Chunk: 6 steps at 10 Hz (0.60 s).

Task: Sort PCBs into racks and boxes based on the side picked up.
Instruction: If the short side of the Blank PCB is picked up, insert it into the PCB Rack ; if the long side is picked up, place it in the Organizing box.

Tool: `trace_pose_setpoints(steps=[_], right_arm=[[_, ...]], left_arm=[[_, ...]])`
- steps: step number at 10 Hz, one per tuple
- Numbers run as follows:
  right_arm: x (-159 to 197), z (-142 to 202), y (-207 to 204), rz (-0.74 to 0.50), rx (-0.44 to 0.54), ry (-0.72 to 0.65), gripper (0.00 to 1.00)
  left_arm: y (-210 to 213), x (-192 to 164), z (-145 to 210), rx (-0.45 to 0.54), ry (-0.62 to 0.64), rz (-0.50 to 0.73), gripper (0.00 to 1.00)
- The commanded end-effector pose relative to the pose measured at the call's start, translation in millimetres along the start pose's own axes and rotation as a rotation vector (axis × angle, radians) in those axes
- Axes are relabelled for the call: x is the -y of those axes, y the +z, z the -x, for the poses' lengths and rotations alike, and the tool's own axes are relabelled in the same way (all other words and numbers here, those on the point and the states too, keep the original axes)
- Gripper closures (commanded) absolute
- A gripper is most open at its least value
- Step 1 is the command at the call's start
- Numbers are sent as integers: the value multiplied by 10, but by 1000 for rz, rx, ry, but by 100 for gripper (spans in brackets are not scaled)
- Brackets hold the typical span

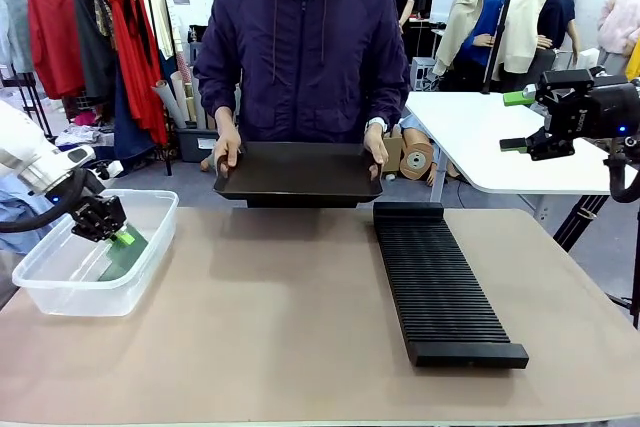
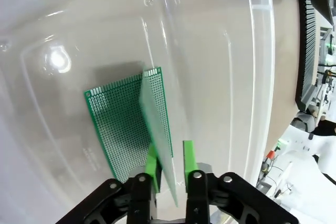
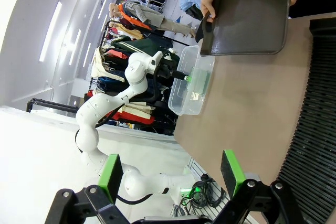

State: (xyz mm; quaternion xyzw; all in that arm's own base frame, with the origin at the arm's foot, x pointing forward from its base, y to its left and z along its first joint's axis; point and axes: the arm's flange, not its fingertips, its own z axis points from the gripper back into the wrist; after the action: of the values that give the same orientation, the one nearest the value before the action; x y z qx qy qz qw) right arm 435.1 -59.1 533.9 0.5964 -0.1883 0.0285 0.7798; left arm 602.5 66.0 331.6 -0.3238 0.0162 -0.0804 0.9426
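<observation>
Inside the clear box point(image 1: 60, 277) at the worktop's point(image 1: 280, 327) left, the left gripper point(image 2: 171, 165) opens around a pale PCB point(image 2: 155, 129) on edge above a darker PCB point(image 2: 118, 124) lying flat. Right gripper point(image 3: 170, 174) hangs wide apart, off the worktop. The person holds a black tray point(image 1: 298, 172) beside the ribbed rack point(image 1: 440, 287).

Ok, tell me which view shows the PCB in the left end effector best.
The left wrist view: the pale PCB stands edge-on between the left end effector pads, over a darker PCB lying in the box. The front view shows mere green; the right wrist view, a distant green smudge.
</observation>
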Motion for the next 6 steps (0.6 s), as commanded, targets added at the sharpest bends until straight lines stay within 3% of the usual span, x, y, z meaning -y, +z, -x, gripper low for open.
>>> trace_pose_setpoints(steps=[1,4,6], right_arm=[[-31,-18,-1,-7,-1,9,0],[-31,-18,-1,-7,-1,9,0],[-31,-18,-1,-7,-1,9,0]], left_arm=[[25,4,-22,-1,7,-18,48],[94,123,33,-9,42,-73,0],[145,287,77,-41,90,-94,0]])
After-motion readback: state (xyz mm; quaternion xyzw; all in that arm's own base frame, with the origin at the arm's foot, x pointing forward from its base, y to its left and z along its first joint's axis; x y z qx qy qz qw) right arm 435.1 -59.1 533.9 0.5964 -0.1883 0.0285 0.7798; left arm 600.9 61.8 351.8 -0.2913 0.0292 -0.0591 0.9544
